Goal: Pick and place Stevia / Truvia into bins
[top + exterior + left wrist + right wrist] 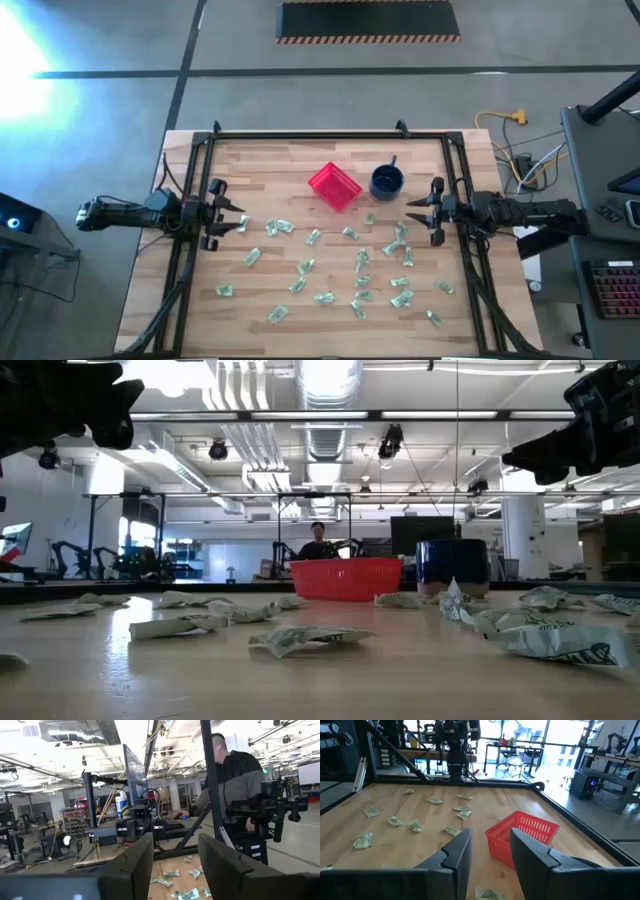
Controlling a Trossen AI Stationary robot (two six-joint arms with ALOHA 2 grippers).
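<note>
Starting out, you have both open-jawed grippers, left gripper [236, 222] at nine o'clock and right gripper [412, 212] at three, parked empty, so next reach a sachet [399, 236] on the tabletop [280, 160] near the red basket [334, 187].

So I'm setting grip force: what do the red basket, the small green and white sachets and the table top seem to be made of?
The square red basket looks like glossy moulded plastic, with thin slatted walls. The small green and white sachets look like matte printed paper, since they lie creased and crumpled. The table top appears to be pale wood, showing plank seams and grain, probably sealed.

Sachets [310, 639] strewn on table [330, 685]; red basket [345, 578], blue mug [452, 567] behind
</note>
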